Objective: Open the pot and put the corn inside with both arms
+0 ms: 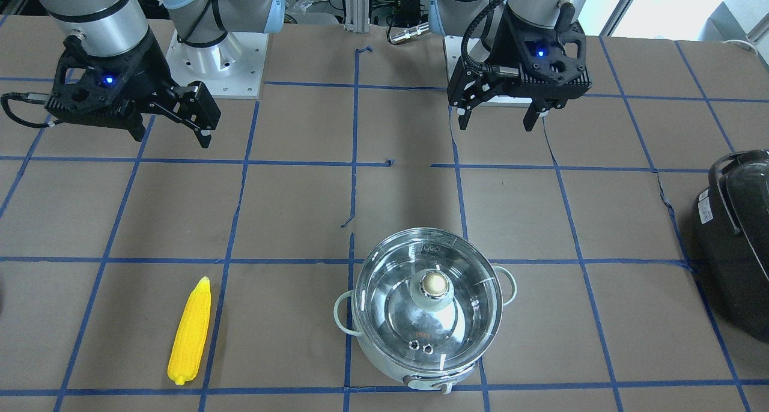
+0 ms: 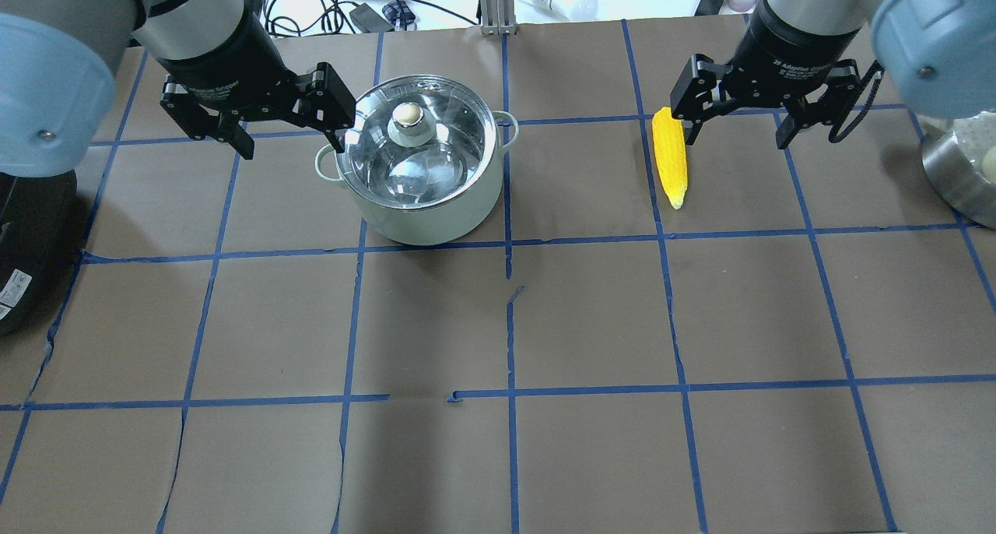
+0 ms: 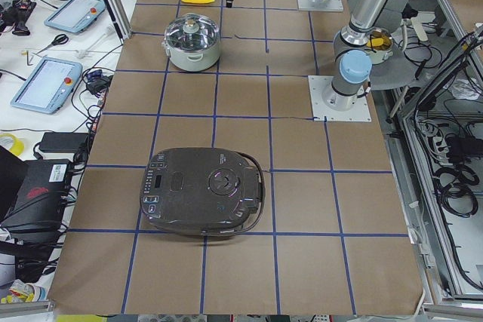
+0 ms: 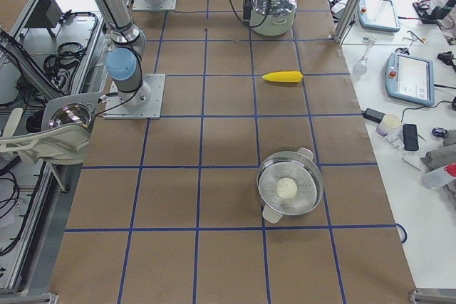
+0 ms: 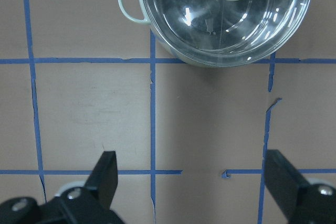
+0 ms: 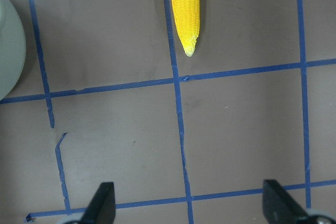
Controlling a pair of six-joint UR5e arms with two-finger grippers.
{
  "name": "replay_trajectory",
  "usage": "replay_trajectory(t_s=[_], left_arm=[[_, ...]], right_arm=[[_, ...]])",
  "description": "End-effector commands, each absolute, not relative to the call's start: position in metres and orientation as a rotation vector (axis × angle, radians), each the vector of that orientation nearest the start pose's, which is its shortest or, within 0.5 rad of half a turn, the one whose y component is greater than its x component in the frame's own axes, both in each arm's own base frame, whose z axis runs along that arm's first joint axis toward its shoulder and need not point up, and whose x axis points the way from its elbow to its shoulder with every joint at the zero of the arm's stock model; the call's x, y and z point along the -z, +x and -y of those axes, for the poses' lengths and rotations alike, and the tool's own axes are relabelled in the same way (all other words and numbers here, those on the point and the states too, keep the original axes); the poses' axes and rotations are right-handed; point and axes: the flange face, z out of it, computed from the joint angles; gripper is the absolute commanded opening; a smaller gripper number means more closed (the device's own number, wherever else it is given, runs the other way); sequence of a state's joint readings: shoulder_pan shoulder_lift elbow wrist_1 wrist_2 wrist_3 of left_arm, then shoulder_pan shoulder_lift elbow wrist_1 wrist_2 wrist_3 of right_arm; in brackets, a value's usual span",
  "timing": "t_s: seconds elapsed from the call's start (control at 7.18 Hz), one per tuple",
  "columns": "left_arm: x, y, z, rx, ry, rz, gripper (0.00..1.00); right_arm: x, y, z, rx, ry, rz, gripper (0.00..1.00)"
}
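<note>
Open table point(image 2: 583, 316) between pot point(image 2: 420, 219) and corn point(image 2: 670, 156); cooker point(image 1: 739, 250) well aside.

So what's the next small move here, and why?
Probably the left gripper should shift over the knob and descend onto it. The lid sits on the pot, so the corn cannot go in yet; this gripper is open, empty and nearer the pot than the right gripper.

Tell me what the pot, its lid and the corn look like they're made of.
Pot: pale green, smooth, faintly glossy wall, probably enamelled or painted metal.
Lid: clear glass, since you see through it and it throws bright reflections; its rim looks like polished metal.
Corn: uniformly bright yellow with even kernels, likely a plastic toy, though not certain.
</note>
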State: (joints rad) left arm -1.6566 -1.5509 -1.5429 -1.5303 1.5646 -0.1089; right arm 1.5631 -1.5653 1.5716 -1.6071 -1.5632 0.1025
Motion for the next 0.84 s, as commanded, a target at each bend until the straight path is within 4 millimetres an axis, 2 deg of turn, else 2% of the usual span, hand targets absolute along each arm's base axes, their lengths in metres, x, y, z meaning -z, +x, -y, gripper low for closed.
replay_trajectory(t_s=[0.0, 0.28, 0.42, 0.56, 0.7], left_arm=[[-0.516, -0.175, 0.478, 0.139, -0.034, -3.152, 1.00], [-0.514, -0.174, 0.480, 0.132, -0.036, -3.151, 1.00], [-0.512, -0.175, 0.492, 0.127, -0.038, -3.153, 1.00], [-0.500, -0.174, 0.508, 0.104, -0.044, -3.138, 1.00], [-0.482, -0.177, 0.542, 0.085, -0.070, -3.136, 1.00]], right_arm=[[-0.488, 0.131, 0.500, 0.068, 0.174, -3.120, 1.00], [-0.486, 0.129, 0.501, 0.063, 0.161, -3.135, 1.00], [-0.486, 0.130, 0.500, 0.067, 0.173, -3.128, 1.00], [-0.485, 0.130, 0.501, 0.065, 0.161, -3.132, 1.00], [-0.486, 0.130, 0.500, 0.065, 0.154, -3.134, 1.00]])
